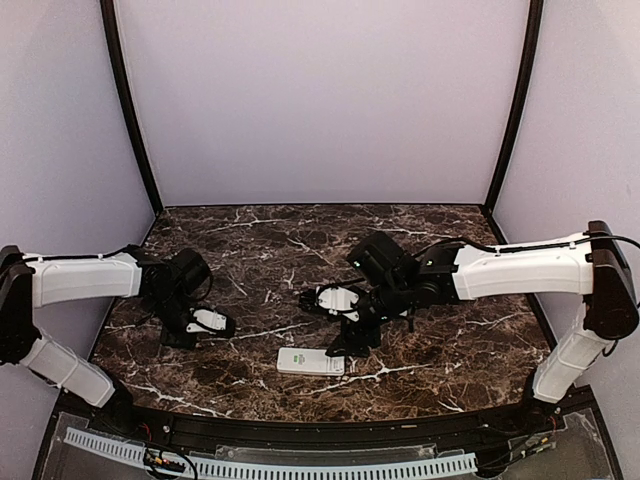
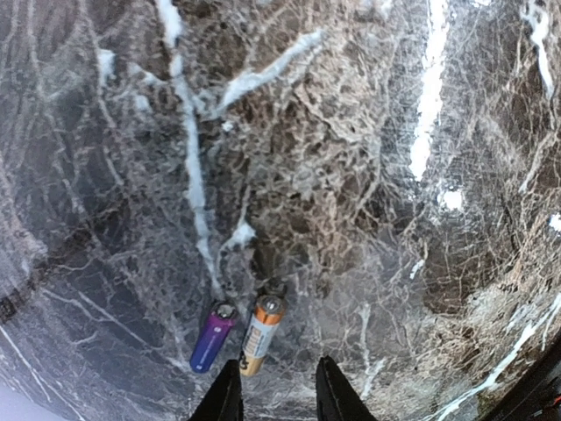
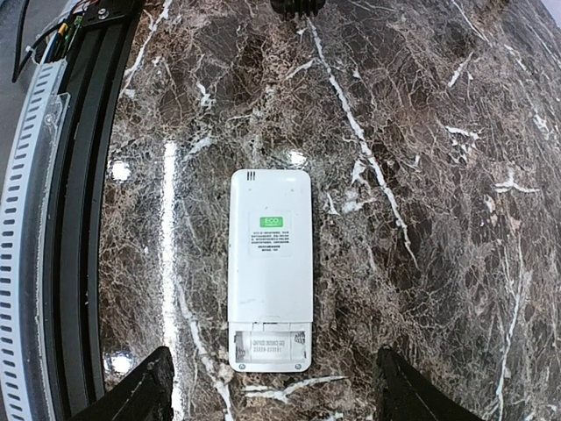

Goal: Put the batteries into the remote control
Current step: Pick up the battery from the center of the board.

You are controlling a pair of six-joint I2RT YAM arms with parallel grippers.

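Note:
The white remote control (image 3: pixel 269 263) lies back side up on the marble table, with a green sticker on it. Its battery compartment (image 3: pixel 267 345) is uncovered and holds no batteries. It also shows in the top view (image 1: pixel 311 361). My right gripper (image 3: pixel 276 399) is wide open and empty, hovering above the remote's compartment end (image 1: pixel 345 340). A purple battery (image 2: pixel 212 337) and an orange-and-white battery (image 2: pixel 260 333) lie side by side on the table. My left gripper (image 2: pixel 279 395) is open and empty, just in front of them (image 1: pixel 200 332).
A black rail (image 3: pixel 66 219) and a white perforated strip (image 3: pixel 17 228) run along the table's near edge, close to the remote. Lilac walls with black posts (image 1: pixel 130 110) enclose the back and sides of the marble table (image 1: pixel 270 245).

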